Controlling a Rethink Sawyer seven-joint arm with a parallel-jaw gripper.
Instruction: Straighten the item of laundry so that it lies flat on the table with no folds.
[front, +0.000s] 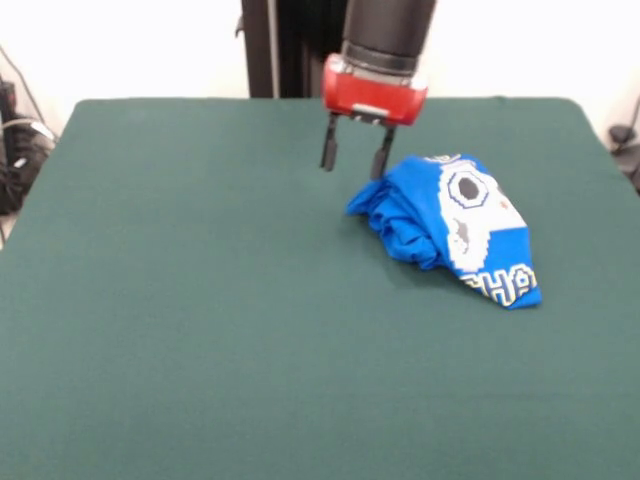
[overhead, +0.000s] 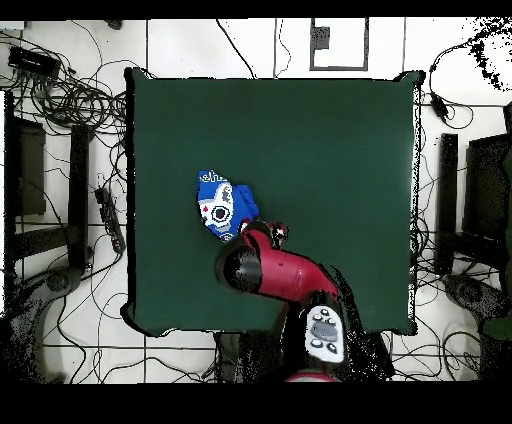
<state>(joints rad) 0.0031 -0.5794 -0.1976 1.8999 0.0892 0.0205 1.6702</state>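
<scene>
The bright blue shirt (front: 450, 225) lies crumpled in a bunched heap on the dark green table (front: 200, 300), right of the middle in the front view. Its white pixel graphic and pale block letters face up. In the overhead view the shirt (overhead: 222, 206) lies left of the table's (overhead: 330, 150) middle. My gripper (front: 355, 150) hangs above the table just beside the shirt's far edge, open and empty. Its two black fingers (front: 328, 147) point down, one close to the cloth. In the overhead view the red arm covers most of the gripper (overhead: 268, 232).
Cables and dark equipment (overhead: 60, 100) lie on the floor around the table. The robot's black pedestal (front: 290, 45) stands at the table's far side. Bare green felt spreads widely on all sides of the shirt.
</scene>
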